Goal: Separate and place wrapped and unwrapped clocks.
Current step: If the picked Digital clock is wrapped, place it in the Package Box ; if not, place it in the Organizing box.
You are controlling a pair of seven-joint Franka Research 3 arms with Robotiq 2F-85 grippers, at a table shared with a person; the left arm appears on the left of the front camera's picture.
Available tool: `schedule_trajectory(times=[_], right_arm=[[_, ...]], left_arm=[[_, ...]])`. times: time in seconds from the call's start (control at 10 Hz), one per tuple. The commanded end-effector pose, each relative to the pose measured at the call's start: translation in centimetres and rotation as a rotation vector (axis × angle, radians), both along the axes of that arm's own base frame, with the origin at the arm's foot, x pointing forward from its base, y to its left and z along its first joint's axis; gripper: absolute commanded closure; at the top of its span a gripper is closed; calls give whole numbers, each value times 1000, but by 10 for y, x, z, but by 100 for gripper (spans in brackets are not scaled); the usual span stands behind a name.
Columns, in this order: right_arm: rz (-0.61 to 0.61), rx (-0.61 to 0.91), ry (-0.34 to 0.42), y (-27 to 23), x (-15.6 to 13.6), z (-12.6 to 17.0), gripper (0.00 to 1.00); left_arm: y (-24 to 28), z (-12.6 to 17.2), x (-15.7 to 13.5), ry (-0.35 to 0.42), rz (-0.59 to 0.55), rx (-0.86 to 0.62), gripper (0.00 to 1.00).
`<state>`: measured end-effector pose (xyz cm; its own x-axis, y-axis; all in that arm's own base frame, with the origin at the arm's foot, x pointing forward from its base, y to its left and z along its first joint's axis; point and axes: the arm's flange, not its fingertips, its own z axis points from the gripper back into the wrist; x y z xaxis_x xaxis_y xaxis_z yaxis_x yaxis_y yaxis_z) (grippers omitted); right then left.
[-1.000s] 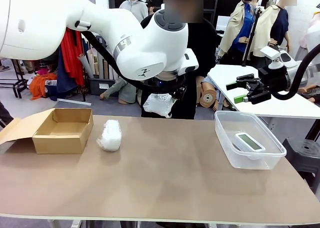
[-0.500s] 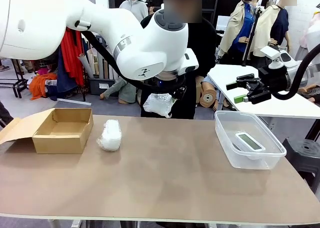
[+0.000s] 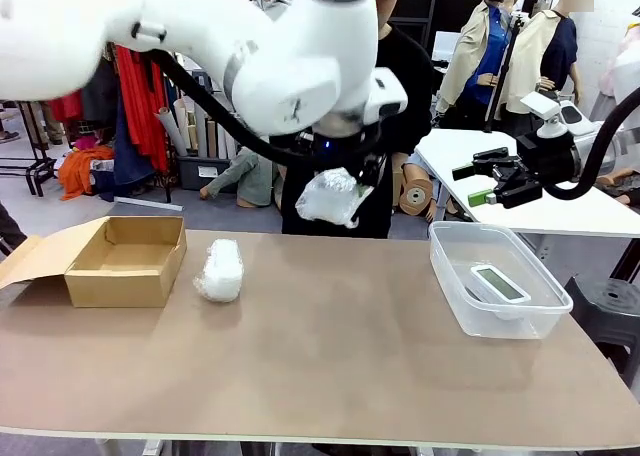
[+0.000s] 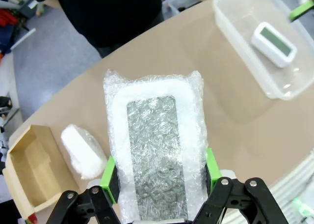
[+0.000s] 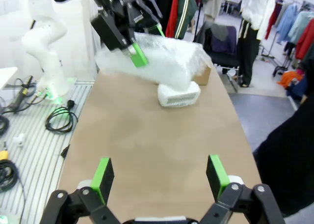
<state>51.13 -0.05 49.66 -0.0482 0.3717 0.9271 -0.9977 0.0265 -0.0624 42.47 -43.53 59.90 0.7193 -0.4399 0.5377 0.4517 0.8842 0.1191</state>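
My left gripper (image 3: 335, 181) hangs above the table's far edge, shut on a bubble-wrapped clock (image 3: 333, 198). In the left wrist view its green pads (image 4: 109, 172) press both sides of that wrapped clock (image 4: 157, 150), whose screen shows through the wrap. A second wrapped bundle (image 3: 221, 269) lies on the table beside the cardboard box (image 3: 128, 261). The bare white clock (image 3: 499, 284) rests inside the clear tub (image 3: 447, 276). My right gripper (image 3: 490, 181) hovers open and empty above the tub's far right, and its own view shows the spread fingers (image 5: 160, 177) empty.
A person in black stands behind the far edge, right behind the held bundle. The box's flap lies open to the left. A white table stands beyond the right gripper. Bare tabletop stretches between box and tub.
My left arm has risen and swung a little right, carrying the wrapped clock higher. The right arm, the bundle on the table and the tub have not moved.
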Motion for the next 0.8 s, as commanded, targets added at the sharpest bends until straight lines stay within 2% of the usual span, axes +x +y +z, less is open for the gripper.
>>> schedule_trajectory(times=[0.0, 0.2, 0.5, 0.7], right_arm=[[1, 1, -4, 0, 0, 3, 0], [1, 1, -4, 0, 0, 3, 0], [1, 1, -4, 0, 0, 3, 0], [1, 1, -4, 0, 0, 3, 0]], left_arm=[[15, 50, -8, 40, 38, -58, 100], [31, 102, -12, 71, 104, -143, 100], [100, 158, -1, 119, 173, -299, 100], [163, 173, 15, 78, 254, -361, 100]])
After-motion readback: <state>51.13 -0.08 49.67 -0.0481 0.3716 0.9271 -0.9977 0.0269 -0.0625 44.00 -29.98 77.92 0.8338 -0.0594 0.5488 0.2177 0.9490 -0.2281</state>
